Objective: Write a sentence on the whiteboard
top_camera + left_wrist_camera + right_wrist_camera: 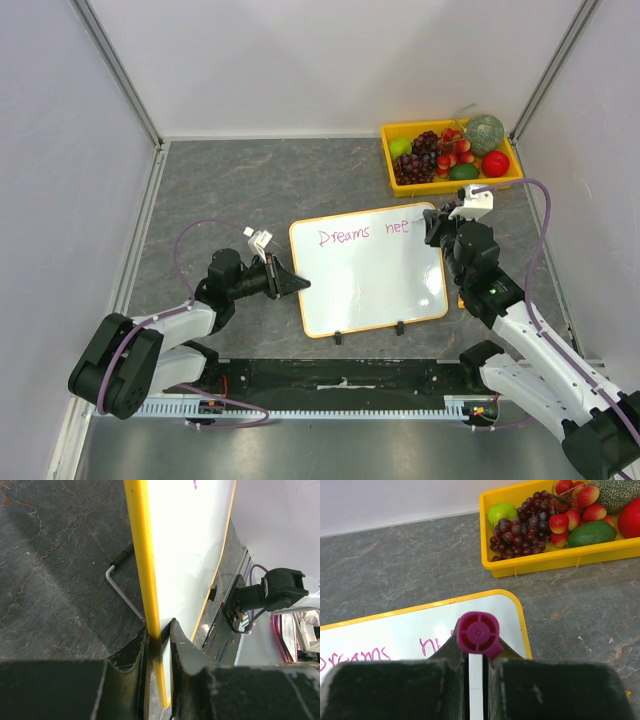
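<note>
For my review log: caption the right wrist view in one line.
Right tool holds a pink marker at the whiteboard corner, beside pink writing; fruit tray beyond.

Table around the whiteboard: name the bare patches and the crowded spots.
Bare: grey stone-look table between back wall, left wall and the orange-framed white whiteboard, left of the yellow plastic fruit tray. Crowded: right gripper with magenta-capped marker at the board's far right corner; left gripper clamping its left edge.
</note>
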Tool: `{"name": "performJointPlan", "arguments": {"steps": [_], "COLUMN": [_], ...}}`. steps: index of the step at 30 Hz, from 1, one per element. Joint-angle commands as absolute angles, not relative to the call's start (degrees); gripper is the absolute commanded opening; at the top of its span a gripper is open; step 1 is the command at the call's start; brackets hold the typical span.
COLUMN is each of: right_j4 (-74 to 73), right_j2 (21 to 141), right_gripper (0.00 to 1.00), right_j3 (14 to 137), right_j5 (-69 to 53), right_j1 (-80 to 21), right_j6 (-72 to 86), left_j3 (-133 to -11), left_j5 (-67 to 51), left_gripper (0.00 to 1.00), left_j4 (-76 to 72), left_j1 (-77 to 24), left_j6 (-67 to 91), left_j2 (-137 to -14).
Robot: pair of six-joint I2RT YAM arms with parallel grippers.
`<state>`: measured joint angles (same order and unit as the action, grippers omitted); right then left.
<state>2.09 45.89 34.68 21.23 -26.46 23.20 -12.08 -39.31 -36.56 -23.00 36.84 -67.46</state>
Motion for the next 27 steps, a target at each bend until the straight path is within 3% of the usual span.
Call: {"name": "performJointPlan", "arguments": {"steps": [1,27], "right_j4": [3.95,0.09], "right_j2": [46.58,41.48], "right_gripper": [0.0,0.0], "right_j3": [36.3,31.64], "right_j5": [19.6,17.49], "right_j1": [-26.02,-26.02], "right_j6": [23.73,25.58], "left_j3": [-12.13,-12.04], "left_j5": [-35.33,-35.33], "left_gripper": [0.02,0.02], "left_j4": [-33.57,-33.49], "left_j1": [-23.2,-23.12], "left_j6": [31.38,31.38], "left_j2": [-68.03,-68.12]}}
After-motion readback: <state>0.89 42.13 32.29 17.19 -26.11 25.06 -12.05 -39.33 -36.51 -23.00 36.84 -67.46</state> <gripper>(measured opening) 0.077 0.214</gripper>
